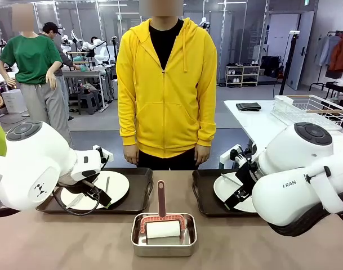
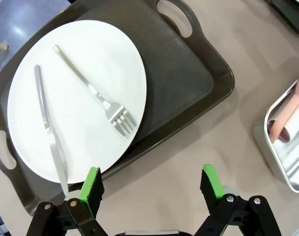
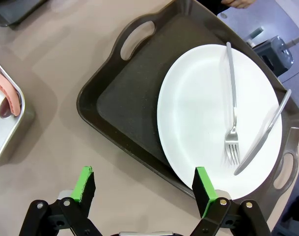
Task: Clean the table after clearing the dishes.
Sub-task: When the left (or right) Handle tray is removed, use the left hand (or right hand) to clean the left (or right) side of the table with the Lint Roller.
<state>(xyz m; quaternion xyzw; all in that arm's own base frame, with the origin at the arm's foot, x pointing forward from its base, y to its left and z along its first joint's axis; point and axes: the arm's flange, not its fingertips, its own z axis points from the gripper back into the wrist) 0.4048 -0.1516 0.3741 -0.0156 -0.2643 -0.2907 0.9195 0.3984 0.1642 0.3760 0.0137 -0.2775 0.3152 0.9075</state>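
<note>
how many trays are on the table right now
2. The left tray lies on the table's left side, the right tray on its right side, with the steel pan between them, nearer the robot. No others seem hidden.

Two dark brown handled trays, the left tray (image 1: 138, 194) and the right tray (image 1: 202, 194), sit flat and well apart on the far half of the matte taupe-brown table (image 1: 58, 242). Each holds a round white plate toward its outer end. On the left plate (image 1: 121, 181) a silver fork (image 2: 97, 93) and knife (image 2: 46, 130) lie at an angle; on the right plate (image 1: 221, 191) the second fork (image 3: 231, 98) and second knife (image 3: 264, 135) converge at one end.
</note>
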